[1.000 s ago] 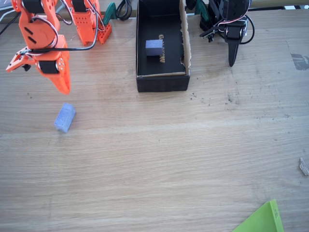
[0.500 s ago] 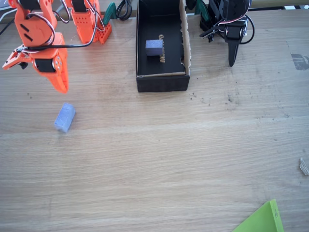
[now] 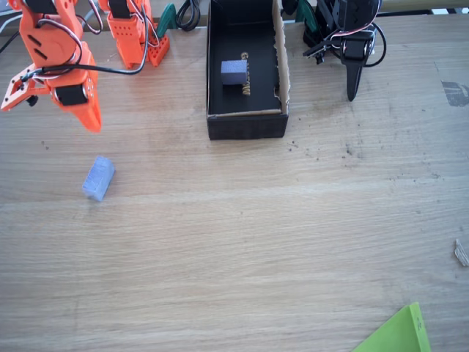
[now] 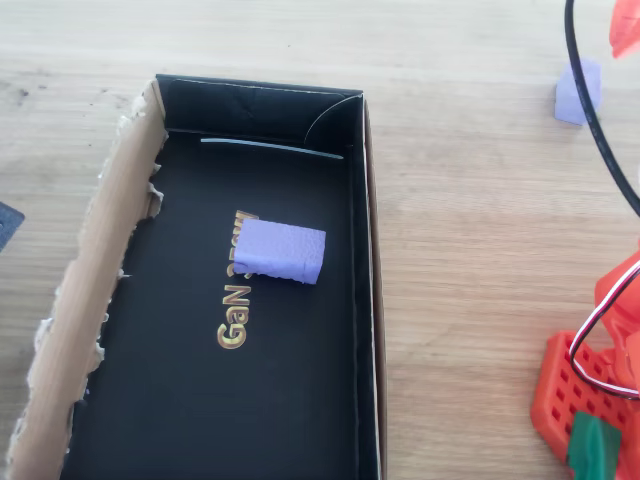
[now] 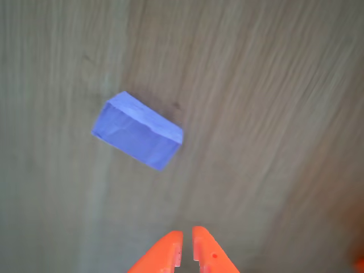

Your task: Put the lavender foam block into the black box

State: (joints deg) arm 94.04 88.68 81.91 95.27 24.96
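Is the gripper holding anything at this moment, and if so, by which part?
Nothing is held. The gripper is nearly closed and empty above the table; the lavender foam block lies apart from it.

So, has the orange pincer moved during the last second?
Yes. In the fixed view the orange pincer has drifted up and left, away from the small lavender foam block, which lies unmoved on the wooden table.

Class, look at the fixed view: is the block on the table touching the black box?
No, the lavender foam block lies apart from the black box.
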